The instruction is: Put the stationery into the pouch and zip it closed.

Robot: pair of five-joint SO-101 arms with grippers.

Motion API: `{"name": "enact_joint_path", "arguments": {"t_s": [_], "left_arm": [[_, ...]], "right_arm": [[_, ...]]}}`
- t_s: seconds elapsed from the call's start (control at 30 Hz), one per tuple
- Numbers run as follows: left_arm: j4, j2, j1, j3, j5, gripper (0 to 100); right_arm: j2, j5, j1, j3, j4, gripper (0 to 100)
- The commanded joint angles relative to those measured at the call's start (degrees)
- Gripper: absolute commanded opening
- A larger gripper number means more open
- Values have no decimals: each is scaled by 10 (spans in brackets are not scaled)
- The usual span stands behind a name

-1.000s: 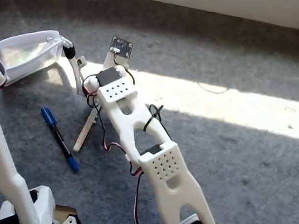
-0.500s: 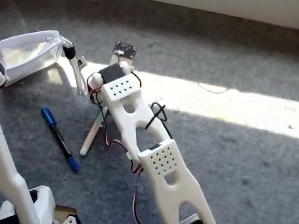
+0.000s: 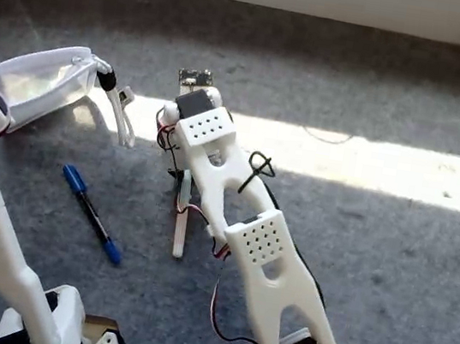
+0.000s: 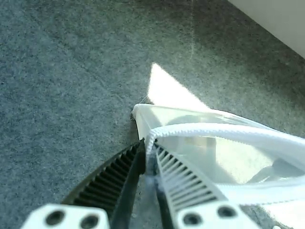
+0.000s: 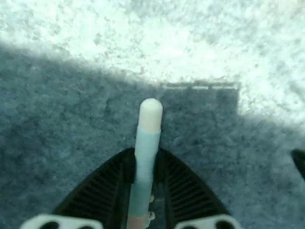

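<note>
White pen [image 5: 147, 138] in right gripper [image 5: 144, 157]

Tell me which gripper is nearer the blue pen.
Right. The right gripper, holding the white pen, hangs beside the blue pen; the left gripper clamps the pouch, farther off.

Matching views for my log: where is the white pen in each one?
High view: white pen left of centre, under the right arm's wrist, right of the blue pen.
Right wrist view: middle, clamped in the right tool.
Left wrist view: faces the pouch, gripped by the left tool.
Shared landmark: the sunlit patch on the carpet.
</note>
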Motion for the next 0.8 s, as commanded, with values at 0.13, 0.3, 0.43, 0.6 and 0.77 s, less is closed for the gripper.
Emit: {"name": "enact_joint_path", "arguments": {"t_s": [0.13, 0.3, 0.43, 0.6, 0.77], "left_arm": [[-11, -26, -7, -5, 4, 17], [-11, -26, -6, -5, 4, 17], [-11, -26, -6, -5, 4, 17], [-11, -26, -6, -5, 4, 17], [-12, -24, -6, -5, 4, 17]], "right_arm": [[-17, 73, 19, -98, 19, 5], [-17, 75, 28, -129, 21, 5], [-17, 76, 36, -144, 21, 5], [-17, 98, 38, -179, 22, 5], [-17, 103, 39, -184, 22, 5]]}}
